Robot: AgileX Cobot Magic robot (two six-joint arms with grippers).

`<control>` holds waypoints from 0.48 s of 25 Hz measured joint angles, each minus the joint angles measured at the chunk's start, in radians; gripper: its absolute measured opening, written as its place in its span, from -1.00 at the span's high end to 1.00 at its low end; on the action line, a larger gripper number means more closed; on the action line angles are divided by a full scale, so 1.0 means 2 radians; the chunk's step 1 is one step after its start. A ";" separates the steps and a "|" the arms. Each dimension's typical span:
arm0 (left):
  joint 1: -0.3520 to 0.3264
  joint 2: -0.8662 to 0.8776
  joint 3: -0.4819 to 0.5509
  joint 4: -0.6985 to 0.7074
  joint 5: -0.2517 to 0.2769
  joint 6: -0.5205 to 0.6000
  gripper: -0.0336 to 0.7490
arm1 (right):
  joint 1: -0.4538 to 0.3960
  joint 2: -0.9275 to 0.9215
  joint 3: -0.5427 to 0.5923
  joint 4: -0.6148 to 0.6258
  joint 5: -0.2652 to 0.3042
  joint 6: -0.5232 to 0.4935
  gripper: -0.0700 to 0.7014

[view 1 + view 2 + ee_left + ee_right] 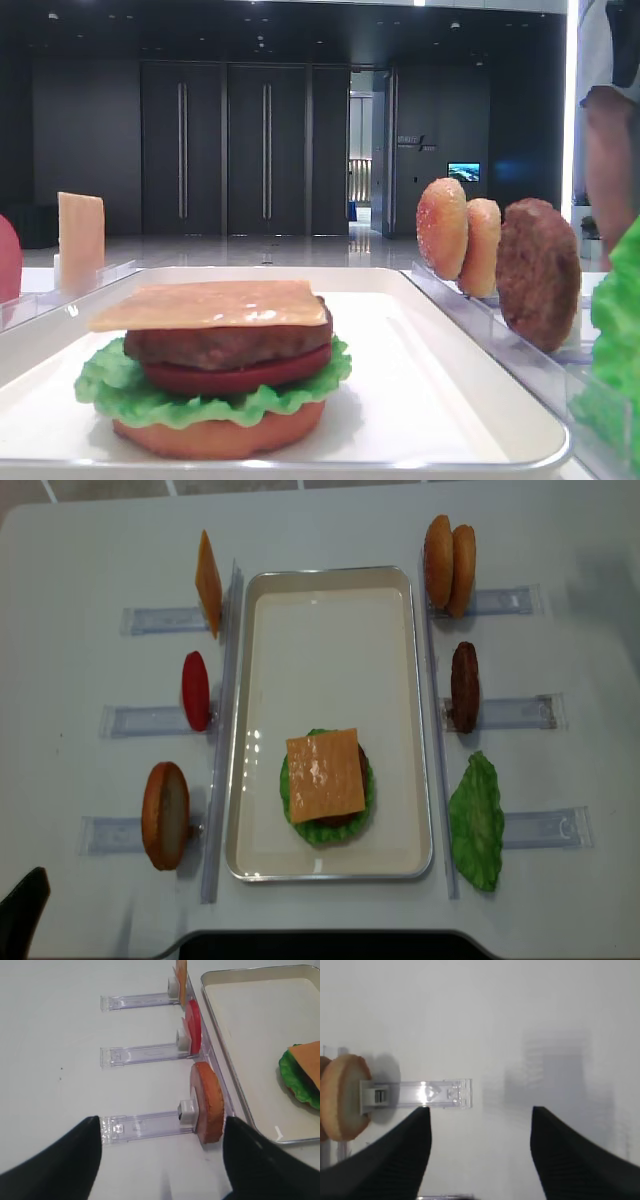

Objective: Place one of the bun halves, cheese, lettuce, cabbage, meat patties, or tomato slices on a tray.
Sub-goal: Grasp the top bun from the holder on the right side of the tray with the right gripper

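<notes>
Left of tool (480, 1152), bun top (342, 1096).

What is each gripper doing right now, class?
Left gripper: open, holding nothing.
Right gripper: open, holding nothing.

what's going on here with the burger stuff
A two-armed robot is building a burger on the white tray. The stack so far: bun base, lettuce, tomato slice, meat patty, cheese. Both grippers are open and empty; the right gripper hovers near the bun tops in their rack.
</notes>
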 joint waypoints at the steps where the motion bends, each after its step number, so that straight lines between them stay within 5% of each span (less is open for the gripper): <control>1: 0.000 0.000 0.000 0.000 0.000 0.000 -0.56 | 0.001 0.000 -0.006 -0.001 0.000 0.009 -0.26; 12: 0.000 0.000 0.000 0.000 0.000 0.000 -0.56 | 0.084 0.012 -0.018 0.015 0.000 0.062 -0.26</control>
